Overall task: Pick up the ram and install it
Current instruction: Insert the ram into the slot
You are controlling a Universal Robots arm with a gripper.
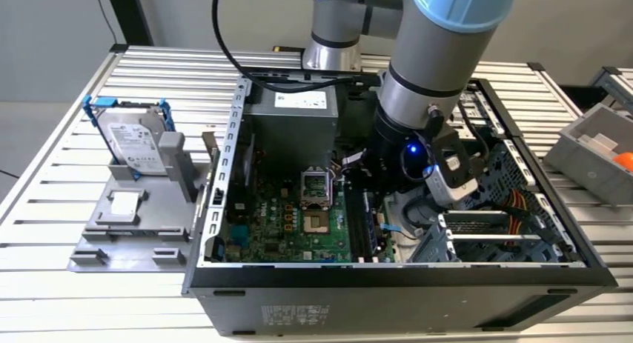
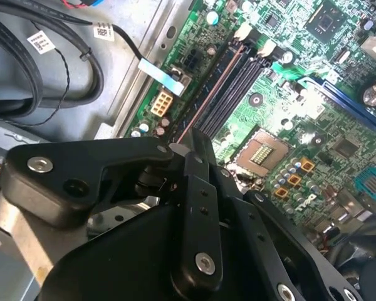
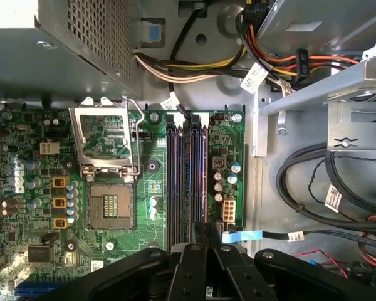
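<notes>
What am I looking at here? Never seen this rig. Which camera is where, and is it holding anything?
It is a single robot arm reaching down into an open computer case that lies on a slatted metal table. The exterior view comes from a camera off the arm. Both wrist views come from cameras on the arm that look down past its black hand.

Inside the case is a green motherboard. On the exterior view's left, a hard drive with blue rails stands in a grey holder.

The hand sits low over the memory slots. The ram, seen edge-on, runs along them up to the hand. I cannot tell if it is gripped or seated.
</notes>
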